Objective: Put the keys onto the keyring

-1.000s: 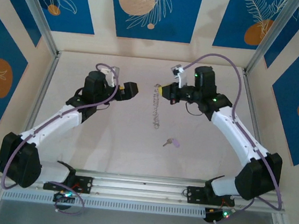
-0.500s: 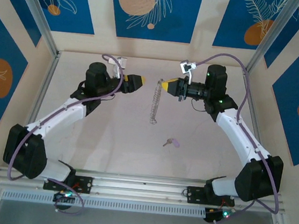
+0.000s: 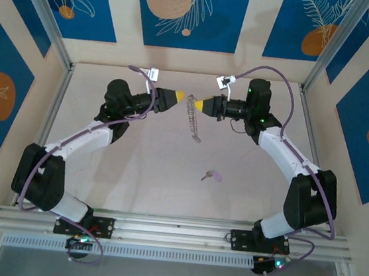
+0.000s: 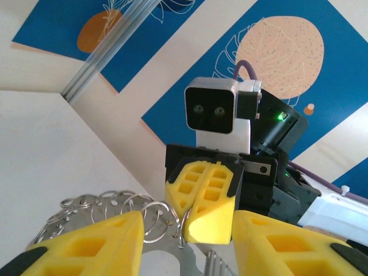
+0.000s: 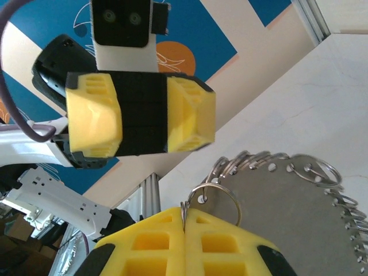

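right gripper (image 3: 197, 104): jaws closed flat together on the top edge of the keyring (image 3: 193, 122). The right wrist view showed the yellow pads pinching one of the small rings on its rim.
keyring: lifted off the table (image 3: 134, 172) and hanging edge-on between the two arms. Close up it read as a flat grey disc with small split rings all along its toothed edge (image 5: 299, 213).
left gripper (image 3: 178, 96): facing the right one, just beside the top of the keyring. Fingers (image 4: 103, 241) stood partly apart with a clear gap, holding nothing. The keyring's edge sat just beyond the fingertips, no contact visible.
key (image 3: 212, 176): lay alone on the table, well apart from both grippers, near the front centre, lilac head to the right.
step (judged): transfer or two-handed bracing of the keyring; the threading itself not yet begun.
next move (judged): left jaws would need to close on the rim without knocking the ring out of the right's thin pinch; one arm then had to come free to fetch the key.
risk (judged): the ring hung from a single small loop, so it could swing or twist on contact.
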You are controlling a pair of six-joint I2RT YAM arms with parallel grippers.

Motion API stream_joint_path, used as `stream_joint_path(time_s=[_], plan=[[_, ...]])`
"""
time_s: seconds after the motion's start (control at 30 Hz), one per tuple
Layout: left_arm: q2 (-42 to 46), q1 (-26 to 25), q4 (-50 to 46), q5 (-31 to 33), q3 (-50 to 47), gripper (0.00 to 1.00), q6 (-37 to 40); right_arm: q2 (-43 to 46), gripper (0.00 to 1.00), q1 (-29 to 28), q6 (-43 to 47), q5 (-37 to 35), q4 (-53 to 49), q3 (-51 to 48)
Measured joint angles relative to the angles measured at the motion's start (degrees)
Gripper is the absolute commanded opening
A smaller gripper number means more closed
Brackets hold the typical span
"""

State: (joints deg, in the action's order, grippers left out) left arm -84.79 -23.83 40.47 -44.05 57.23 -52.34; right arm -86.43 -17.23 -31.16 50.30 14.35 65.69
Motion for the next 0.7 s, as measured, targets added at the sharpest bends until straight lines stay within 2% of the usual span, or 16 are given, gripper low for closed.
stream_joint_path(time_s=[0.13, 0.7], plan=[[-1.70, -0.02, 2.51, -1.20, -0.22, 0.37, -1.75, -0.55, 0.00, -0.04, -1.95, 0.02, 2.23, 0.00], [-2.40, -1.27, 7.15, -2.03, -3.69, 0.35, -3.23, -2.29, 0.00, -2.49, -5.64, -2.38, 4.98, -0.09]])
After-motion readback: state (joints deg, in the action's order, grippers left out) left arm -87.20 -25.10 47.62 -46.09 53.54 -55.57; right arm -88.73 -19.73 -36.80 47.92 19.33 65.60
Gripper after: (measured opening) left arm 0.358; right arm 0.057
